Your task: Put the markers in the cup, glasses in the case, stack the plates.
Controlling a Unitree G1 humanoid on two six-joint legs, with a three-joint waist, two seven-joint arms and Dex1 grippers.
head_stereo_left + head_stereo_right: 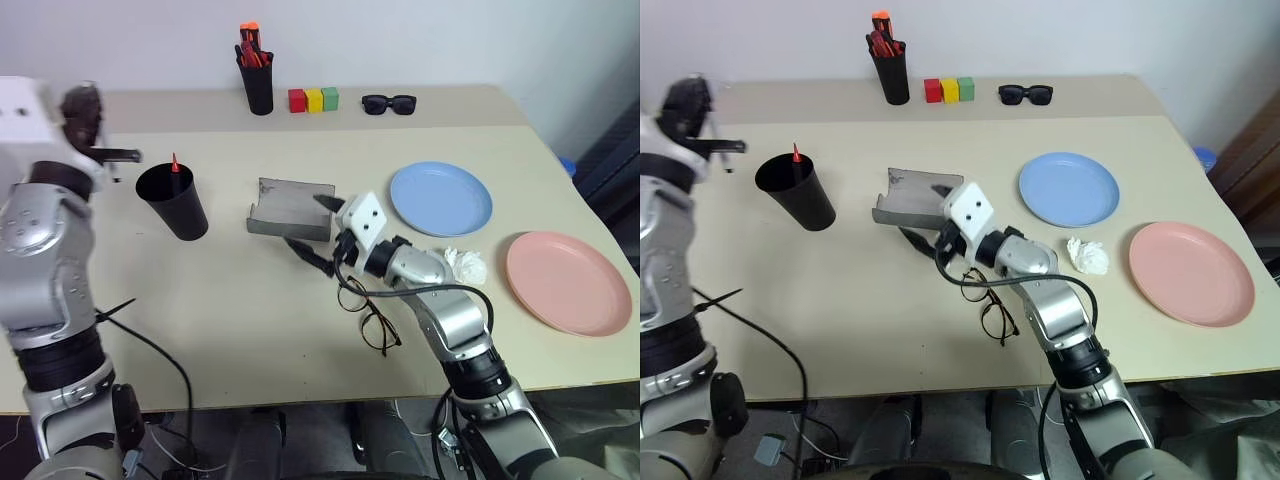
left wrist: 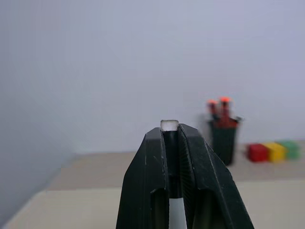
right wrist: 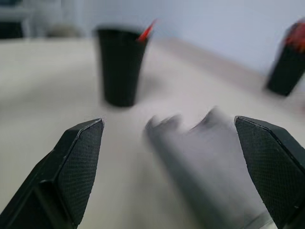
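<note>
The red marker's tip (image 1: pixel 175 163) sticks out of the wide black cup (image 1: pixel 175 200) at the left of the table. My left gripper (image 1: pixel 135 155) hangs shut, raised above and left of the cup; a pale sliver shows between its fingertips (image 2: pixel 157 138). The grey case (image 1: pixel 292 208) lies open mid-table. My right gripper (image 1: pixel 315 230) is open at the case's right end, nothing between its fingers (image 3: pixel 78 167). The wire-framed glasses (image 1: pixel 370 315) lie on the table under the right forearm. The blue plate (image 1: pixel 440 197) and pink plate (image 1: pixel 567 282) sit apart on the right.
A crumpled white tissue (image 1: pixel 465 265) lies between the plates. Along the back edge stand a black pen pot (image 1: pixel 257 75) with orange-capped pens, three coloured blocks (image 1: pixel 313 99) and black sunglasses (image 1: pixel 388 103). A black cable (image 1: pixel 150 350) trails over the table's front left.
</note>
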